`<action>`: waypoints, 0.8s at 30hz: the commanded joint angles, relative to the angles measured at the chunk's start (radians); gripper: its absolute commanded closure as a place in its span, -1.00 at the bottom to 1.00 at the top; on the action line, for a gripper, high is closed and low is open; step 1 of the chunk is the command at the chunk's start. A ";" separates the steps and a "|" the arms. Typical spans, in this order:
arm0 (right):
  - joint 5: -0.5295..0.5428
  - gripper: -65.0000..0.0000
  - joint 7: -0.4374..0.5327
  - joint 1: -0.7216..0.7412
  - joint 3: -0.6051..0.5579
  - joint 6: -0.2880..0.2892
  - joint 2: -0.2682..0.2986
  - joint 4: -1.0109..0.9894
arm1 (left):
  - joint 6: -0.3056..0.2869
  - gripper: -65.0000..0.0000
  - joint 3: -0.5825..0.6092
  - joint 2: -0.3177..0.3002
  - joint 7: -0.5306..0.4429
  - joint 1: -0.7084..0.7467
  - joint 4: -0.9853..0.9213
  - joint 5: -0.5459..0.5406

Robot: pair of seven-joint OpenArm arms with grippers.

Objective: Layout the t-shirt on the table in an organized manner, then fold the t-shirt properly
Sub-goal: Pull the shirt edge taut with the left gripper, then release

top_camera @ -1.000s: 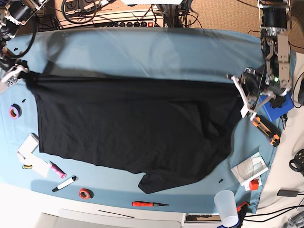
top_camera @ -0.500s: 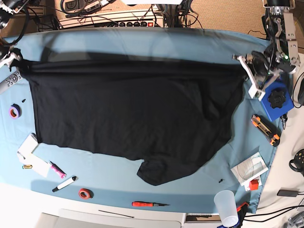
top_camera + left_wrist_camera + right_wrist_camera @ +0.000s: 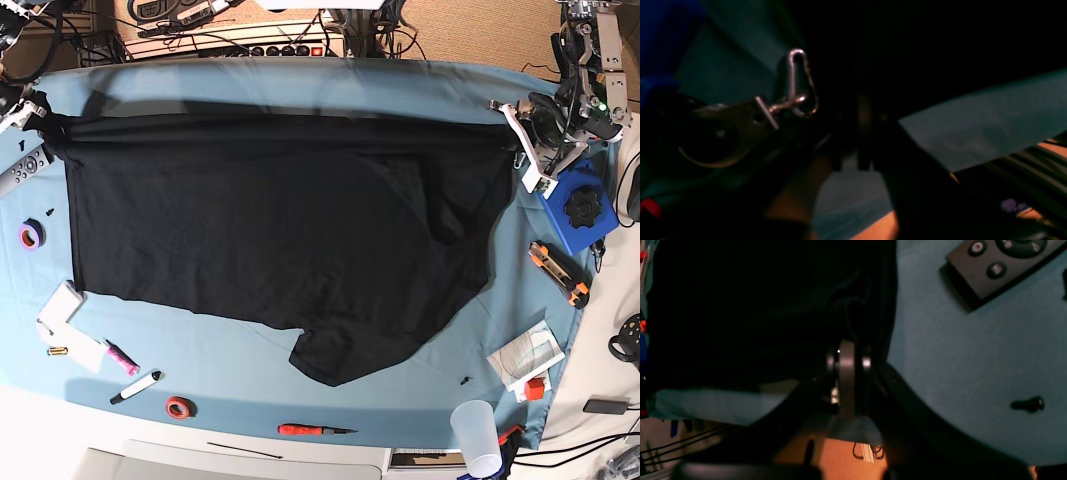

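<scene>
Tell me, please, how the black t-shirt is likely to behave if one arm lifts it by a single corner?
The t-shirt would probably hang limp: it lies flat with soft wrinkles and a curled lower flap, so it looks floppy. It seems light, since two corner pinches apparently hold its far edge taut. It may drag on the table cloth and bunch rather than slide cleanly.

Worktop covered in light blue cloth. Black t-shirt spread across middle. Remote, tape roll laid at left edge; blue box, orange cutter at right; screwdriver, plastic cup near edge.
</scene>
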 commanded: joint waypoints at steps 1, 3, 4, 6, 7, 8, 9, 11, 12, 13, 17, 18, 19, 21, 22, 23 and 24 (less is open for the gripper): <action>0.020 0.74 0.025 0.003 0.014 -0.002 0.033 0.016 | 0.007 0.51 -0.009 -0.019 0.031 0.003 0.008 0.027; 0.020 0.46 0.025 0.003 0.014 -0.002 0.033 0.016 | 0.007 0.40 -0.009 -0.019 0.042 0.003 0.013 0.019; 0.020 0.40 0.025 0.003 0.014 -0.002 0.033 0.016 | 0.007 0.40 -0.009 -0.019 0.053 0.004 0.020 0.011; 0.021 0.40 0.025 0.003 0.014 -0.002 0.034 0.016 | 0.008 0.40 -0.010 -0.019 0.076 0.004 0.047 -0.004; 0.024 0.40 0.025 0.003 0.014 -0.002 0.034 0.016 | 0.009 0.40 -0.013 -0.019 0.083 0.004 0.066 -0.013; 0.037 0.40 0.025 0.003 0.014 -0.002 0.033 0.016 | 0.012 0.40 -0.019 -0.019 0.081 0.006 0.089 -0.019; 0.058 0.40 0.025 0.003 0.014 -0.002 0.034 0.016 | 0.014 0.40 -0.028 -0.018 0.080 0.008 0.115 -0.022; 0.102 0.40 0.025 0.003 0.014 -0.002 0.033 0.016 | 0.014 0.40 -0.051 -0.018 0.071 0.010 0.172 -0.021; 0.119 0.40 0.025 0.003 0.014 -0.002 0.034 0.016 | 0.014 0.40 -0.063 -0.018 0.062 0.010 0.199 -0.021; 0.125 0.40 0.025 0.003 0.014 -0.002 0.034 0.016 | 0.014 0.40 -0.074 -0.019 0.050 0.010 0.224 -0.021; 0.121 0.40 0.025 0.019 0.014 -0.002 0.033 0.016 | -0.013 0.40 -0.080 -0.018 -0.016 0.009 0.276 -0.022; 0.121 0.40 0.025 0.023 0.014 -0.002 0.033 0.016 | -0.027 0.40 -0.080 -0.019 -0.019 0.009 0.275 -0.021; 0.121 0.40 0.025 0.028 0.014 -0.002 0.033 0.016 | -0.036 0.40 -0.080 -0.018 -0.018 0.010 0.275 -0.021; 0.122 0.40 0.025 0.039 0.014 -0.002 0.033 0.016 | -0.038 0.40 -0.080 -0.018 -0.021 0.010 0.275 -0.021; 0.121 0.40 0.025 0.047 0.014 -0.002 0.033 0.016 | -0.039 0.40 -0.080 -0.018 -0.028 0.009 0.275 -0.021; 0.121 0.40 0.025 0.053 0.014 -0.002 0.033 0.016 | -0.040 0.40 -0.080 -0.018 -0.044 0.009 0.274 -0.021; 0.121 0.40 0.025 0.064 0.014 -0.002 0.032 0.016 | -0.053 0.40 -0.080 -0.018 -0.072 0.010 0.273 -0.021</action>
